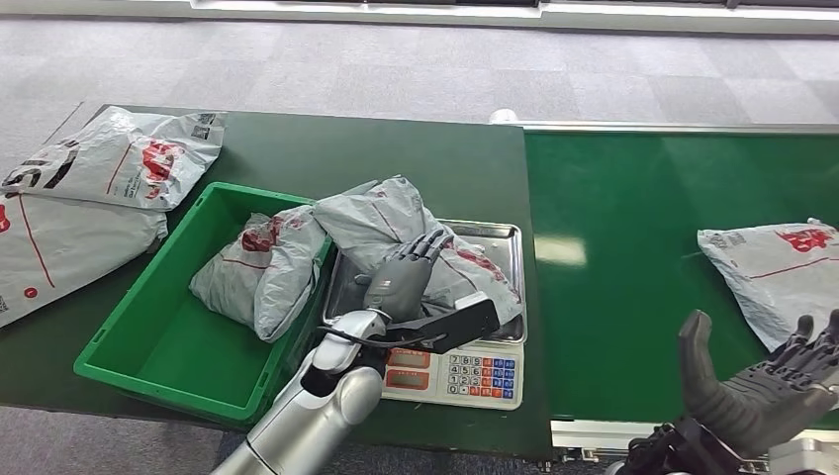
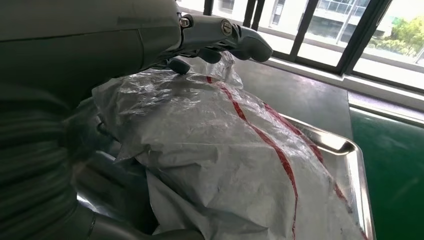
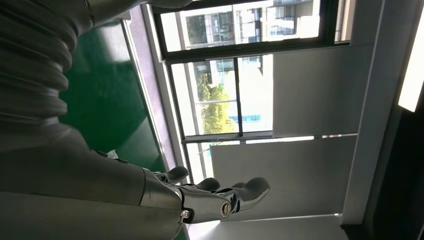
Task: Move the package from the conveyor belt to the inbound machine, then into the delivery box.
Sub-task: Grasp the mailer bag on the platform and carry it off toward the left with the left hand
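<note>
- On the bench (image 1: 416,148), the conveyor belt (image 1: 633,208) right of the scale (image 1: 465,371) carries another package (image 1: 767,272).
- Left of the scale, the green delivery box (image 1: 148,341) already holds one parcel (image 1: 259,272).
- On the scale's tray lies the package (image 1: 396,223), weighing seemingly done, boxing left.
- The left hand (image 1: 401,277) rests on it; the right hand (image 1: 767,391) hovers released.

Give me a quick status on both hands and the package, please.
Left hand on grey package, which lies on the scale tray. Right hand open, empty, by the conveyor belt. Green bin alongside holds one package.

Silver arms, grey-fingered left robot hand (image 1: 401,280)
</note>
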